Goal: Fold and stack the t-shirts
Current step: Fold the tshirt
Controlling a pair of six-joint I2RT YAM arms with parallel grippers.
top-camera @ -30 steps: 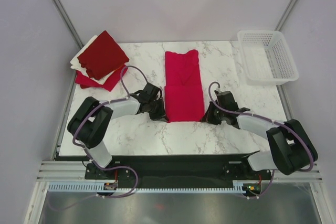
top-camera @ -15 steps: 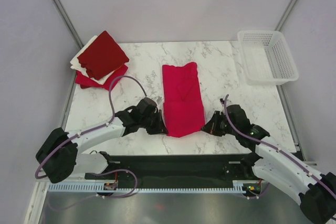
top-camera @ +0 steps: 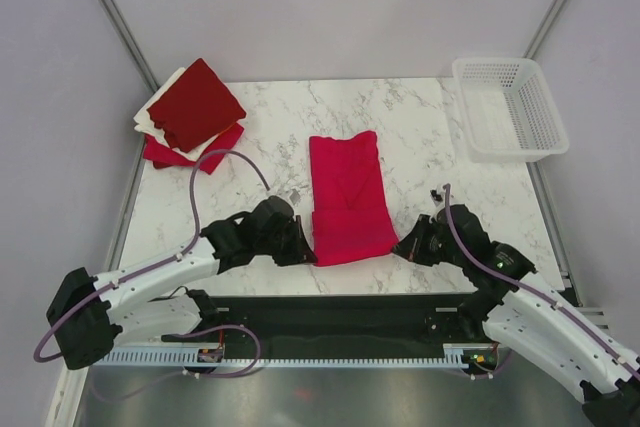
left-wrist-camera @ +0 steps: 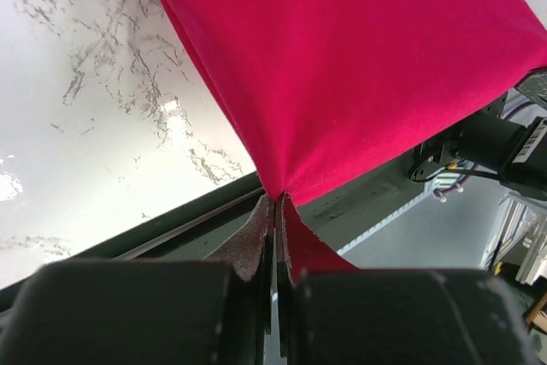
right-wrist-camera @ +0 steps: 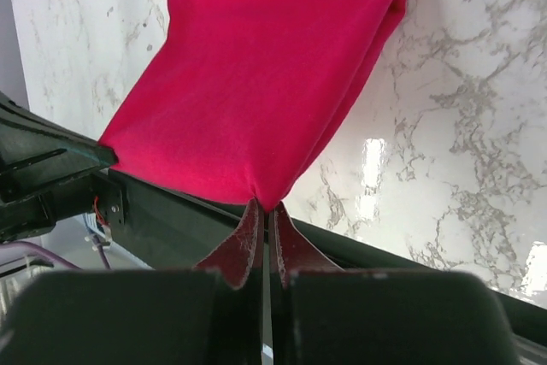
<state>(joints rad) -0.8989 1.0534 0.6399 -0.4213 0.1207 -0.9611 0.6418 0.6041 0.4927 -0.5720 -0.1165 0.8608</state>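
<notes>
A bright crimson t-shirt [top-camera: 348, 195], folded into a long strip, lies mid-table with its near end just short of the front edge. My left gripper [top-camera: 304, 255] is shut on its near left corner [left-wrist-camera: 275, 187]. On the other side my right gripper [top-camera: 400, 248] is shut on the near right corner [right-wrist-camera: 267, 198]. In both wrist views the crimson t-shirt [left-wrist-camera: 342, 66] [right-wrist-camera: 265, 74] stretches away from the pinched corners. A stack of folded t-shirts [top-camera: 190, 115], dark red over cream and red, rests at the far left corner.
A white lattice basket [top-camera: 508, 107] stands at the far right corner of the marble table [top-camera: 250, 147]. The black rail of the arm bases [top-camera: 330, 312] runs just below the table's front edge.
Both grippers have pulled the near end of the crimson t-shirt toward the front edge. The whole strip has slid nearer, and both arms have risen.
</notes>
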